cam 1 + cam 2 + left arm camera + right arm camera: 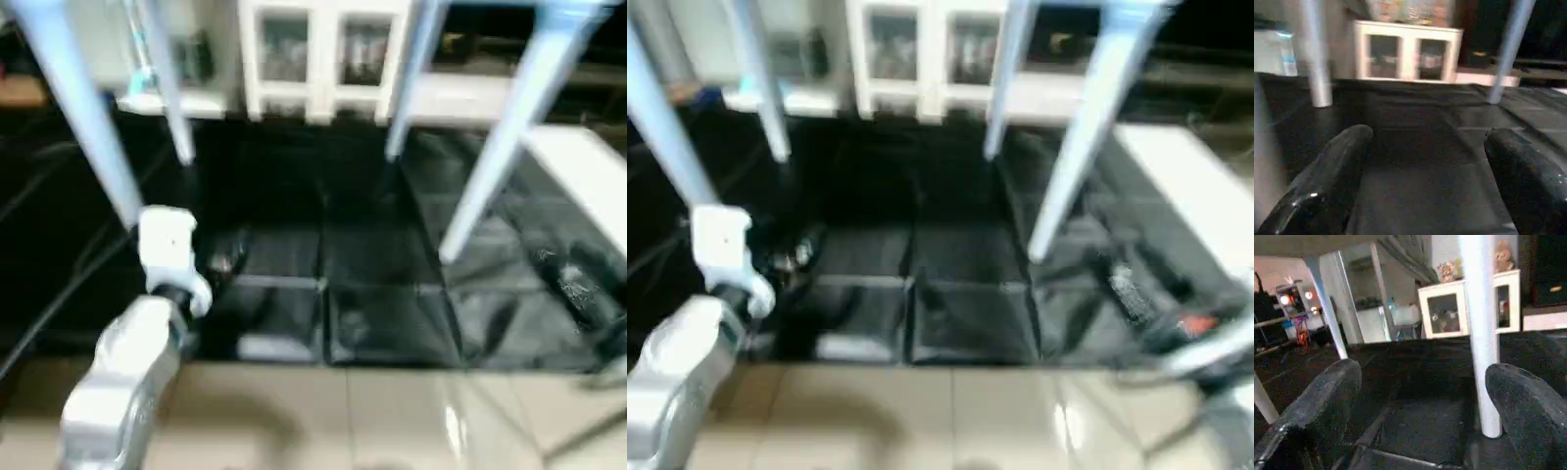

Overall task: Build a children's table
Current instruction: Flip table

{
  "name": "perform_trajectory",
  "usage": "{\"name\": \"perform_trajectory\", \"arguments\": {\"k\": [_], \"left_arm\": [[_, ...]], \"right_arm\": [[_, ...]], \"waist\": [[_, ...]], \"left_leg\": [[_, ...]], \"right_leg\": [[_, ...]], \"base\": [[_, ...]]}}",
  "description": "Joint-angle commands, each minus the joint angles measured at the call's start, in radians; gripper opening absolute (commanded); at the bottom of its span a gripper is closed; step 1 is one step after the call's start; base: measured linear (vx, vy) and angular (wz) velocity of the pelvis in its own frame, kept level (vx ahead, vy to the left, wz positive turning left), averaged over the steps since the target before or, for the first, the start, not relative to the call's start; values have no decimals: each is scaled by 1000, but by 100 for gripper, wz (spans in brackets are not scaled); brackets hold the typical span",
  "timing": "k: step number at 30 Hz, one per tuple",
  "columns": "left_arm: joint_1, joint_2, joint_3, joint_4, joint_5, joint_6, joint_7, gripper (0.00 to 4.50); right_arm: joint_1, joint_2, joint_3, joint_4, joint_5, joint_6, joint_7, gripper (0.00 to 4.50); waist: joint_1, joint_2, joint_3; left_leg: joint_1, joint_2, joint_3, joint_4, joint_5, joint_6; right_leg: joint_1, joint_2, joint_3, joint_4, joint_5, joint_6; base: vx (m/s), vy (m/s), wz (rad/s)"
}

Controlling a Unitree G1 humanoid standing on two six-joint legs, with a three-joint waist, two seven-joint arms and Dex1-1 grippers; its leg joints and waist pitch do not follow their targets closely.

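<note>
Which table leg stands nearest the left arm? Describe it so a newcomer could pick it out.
Start at the black mat spread on the floor before the white cabinet. Four white legs stand on it; follow the left arm up to the leg slanting just above it. Unlike the other three, it is the outermost on the left and lands closest to that arm.

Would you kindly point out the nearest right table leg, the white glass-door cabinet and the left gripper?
nearest right table leg [495,147], left eye view, mid-shaft.
white glass-door cabinet [323,54], left eye view, post between its doors.
left gripper [1425,147], left wrist view, midway between its open fingertips.
</note>
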Motion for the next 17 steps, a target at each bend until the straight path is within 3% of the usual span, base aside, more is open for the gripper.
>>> {"name": "perform_trajectory", "arguments": {"k": [1, 2, 3, 4, 5, 7, 8, 10, 11, 12, 14, 15, 17], "left_arm": [[-18, 5, -5, 28, 20, -5, 17, 407], [-18, -6, -2, 34, 20, -22, 21, 407], [-18, -6, -3, 34, 22, -24, 22, 407], [-18, -4, -11, 40, 43, -45, 30, 407], [-17, -1, -17, 43, 55, -56, 33, 407], [-1, 2, -33, 48, 95, -96, 45, 407], [10, -3, -37, 49, 104, -110, 50, 407], [34, -12, -40, 63, 136, -160, 67, 407], [44, -19, -36, 72, 142, -181, 74, 407], [55, -29, -28, 82, 141, -202, 81, 407], [63, -32, -25, 89, 140, -214, 82, 407], [75, -34, -24, 100, 141, -236, 79, 407], [86, -36, -20, 106, 138, -250, 75, 407]], "right_arm": [[33, 64, 111, -9, -101, -56, -104, 439], [42, 80, 157, 1, -139, -84, -131, 439], [41, 81, 160, 3, -145, -88, -133, 439], [40, 94, 193, 30, -211, -134, -157, 439], [41, 98, 206, 41, -238, -152, -170, 439], [37, 142, 211, 93, -336, -190, -276, 439], [39, 158, 210, 109, -394, -234, -314, 439], [39, 182, 209, 125, -447, -264, -368, 439], [41, 184, 218, 129, -454, -269, -373, 439], [45, 181, 245, 136, -465, -283, -377, 439], [47, 177, 264, 145, -476, -301, -380, 439], [48, 164, 304, 168, -499, -340, -374, 439], [46, 149, 336, 190, -522, -373, -357, 439]], "waist": [[2, -12, -35], [-5, -2, -41], [-10, -1, -27], [-16, -2, -32], [-19, 5, -34], [-27, -1, -28], [-27, 4, -30], [-35, -5, -34], [-38, -1, -37], [-41, -4, -38], [-41, -3, -36], [-43, -11, -38], [-50, -11, -37]], "left_leg": [[-14, 38, -41, -70, -80, -50], [26, 54, -25, -119, -200, -65], [33, 57, -21, -134, -324, -69], [32, 54, -18, -142, -404, -65], [27, 54, -16, -149, -410, -61], [26, 57, -14, -163, -431, -67], [27, 58, -16, -169, -438, -75], [18, 60, -18, -179, -421, -74], [13, 62, -19, -183, -403, -66], [10, 61, -18, -186, -388, -58], [14, 62, -15, -186, -397, -57], [18, 61, -14, -182, -417, -62], [12, 62, -15, -185, -420, -64]], "right_leg": [[15, -111, 77, -209, -627, -72], [-24, -28, 54, -167, -337, -117], [-28, -24, 54, -174, -338, -129], [-16, -34, 60, -179, -352, -143], [-8, -41, 62, -189, -376, -136], [-8, -41, 60, -204, -392, -117], [-4, -47, 60, -207, -386, -112], [7, -45, 58, -204, -315, -114], [14, -43, 56, -197, -257, -117], [18, -42, 55, -195, -223, -118], [12, -42, 58, -199, -230, -114], [7, -48, 62, -207, -265, -115], [10, -47, 62, -206, -251, -113]], "base": [[57, -20, -19], [-51, -7, 10], [-112, -24, 27], [-112, -24, 27], [-70, 7, 7], [0, 0, 0], [0, 0, 0], [0, 0, 0], [-6, 63, -11], [14, 60, -13], [7, 30, -7], [0, 0, 0], [0, 0, 0]]}}
